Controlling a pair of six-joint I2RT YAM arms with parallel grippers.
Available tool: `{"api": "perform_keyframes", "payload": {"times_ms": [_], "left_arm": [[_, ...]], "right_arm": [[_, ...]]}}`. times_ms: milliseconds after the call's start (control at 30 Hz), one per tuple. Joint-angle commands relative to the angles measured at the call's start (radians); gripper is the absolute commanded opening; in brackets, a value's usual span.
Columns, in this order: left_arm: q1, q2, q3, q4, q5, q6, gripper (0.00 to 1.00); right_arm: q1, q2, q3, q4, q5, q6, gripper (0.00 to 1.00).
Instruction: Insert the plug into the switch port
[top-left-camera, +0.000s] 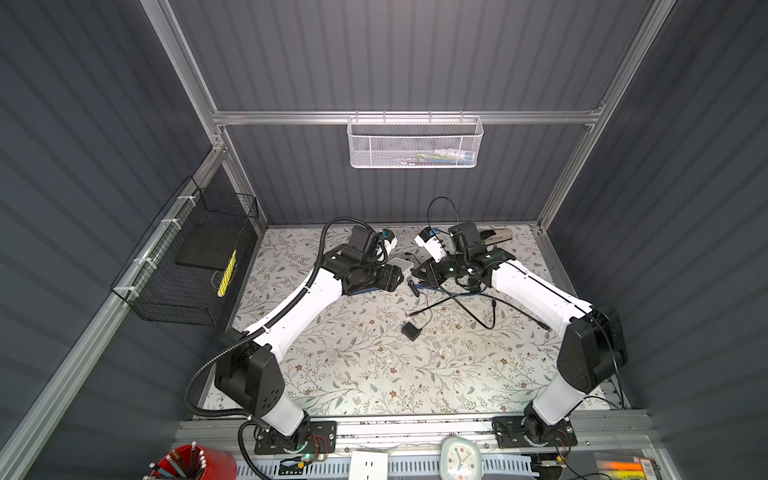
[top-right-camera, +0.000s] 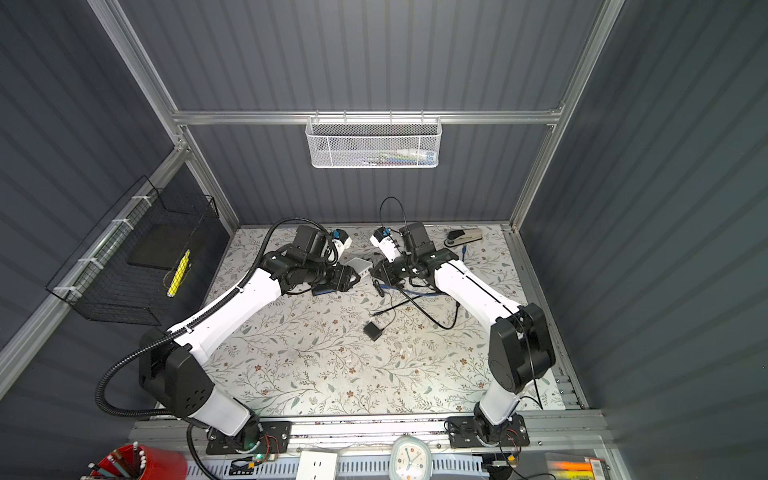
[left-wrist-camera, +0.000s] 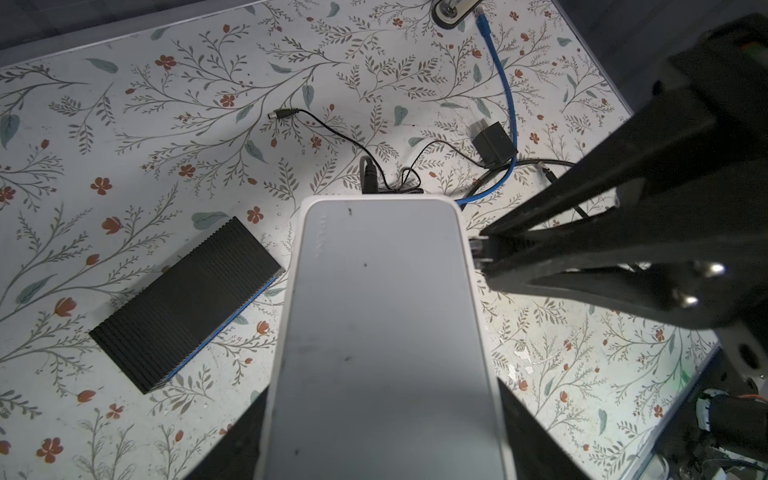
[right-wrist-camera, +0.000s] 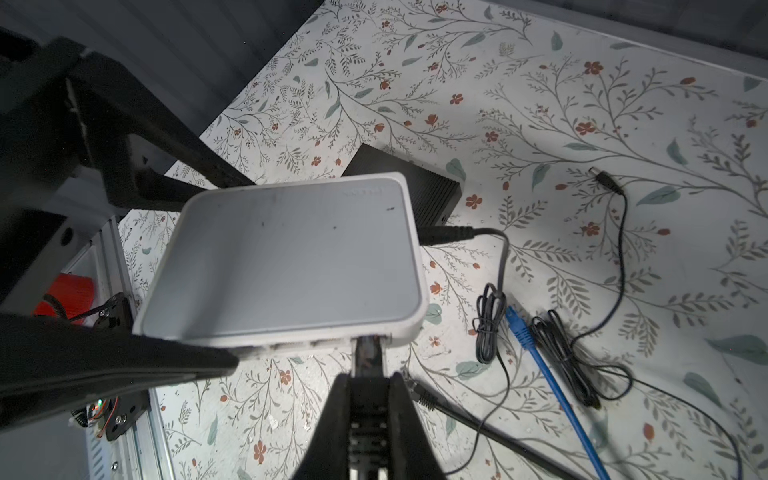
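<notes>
The left end effector (top-left-camera: 397, 275) is clamped on the white switch (right-wrist-camera: 286, 257), one finger on each long side, holding it clear of the floral tabletop (top-left-camera: 353, 365) near the middle of the back edge. The right end effector (right-wrist-camera: 368, 380) is closed on the black plug (right-wrist-camera: 368, 353), whose tip sits in the mouth of a port (right-wrist-camera: 368, 340) on the switch's long side; how deep it goes cannot be told. A black power lead (right-wrist-camera: 446, 235) is plugged into the adjoining side of the switch.

A white mesh basket (top-left-camera: 415, 143) hangs on the back rail and holds a few small coloured things (top-left-camera: 446, 157), too blurred to name. A black wire basket (top-left-camera: 183, 266) is tied to the left rail; a flat black slab (top-left-camera: 203, 247) and a yellow object (top-left-camera: 227, 272) are inside it. Beyond the front edge, a red cup (top-left-camera: 210, 461) holds pencils (top-left-camera: 178, 461).

On the tabletop below the switch lie a black ribbed box (left-wrist-camera: 187, 303) and a blue cable (left-wrist-camera: 505, 83).
</notes>
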Motion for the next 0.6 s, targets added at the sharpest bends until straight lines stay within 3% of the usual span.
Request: {"api": "perform_keyframes", "payload": {"times_ms": [0,267,567], "left_arm": [[-0.163,0.008,0.053,0.139,0.615,0.093,0.26],[-0.182,0.061,0.088,0.008,0.613,0.183,0.26],[-0.200,0.103,0.101,0.050,0.642,0.164,0.27]], "right_arm": [[0.084,0.037,0.081,0.265,-0.222,-0.039,0.00],[0.034,0.154,0.351,-0.018,-0.216,-0.038,0.00],[0.079,0.205,0.409,-0.050,-0.155,-0.044,0.00]]}}
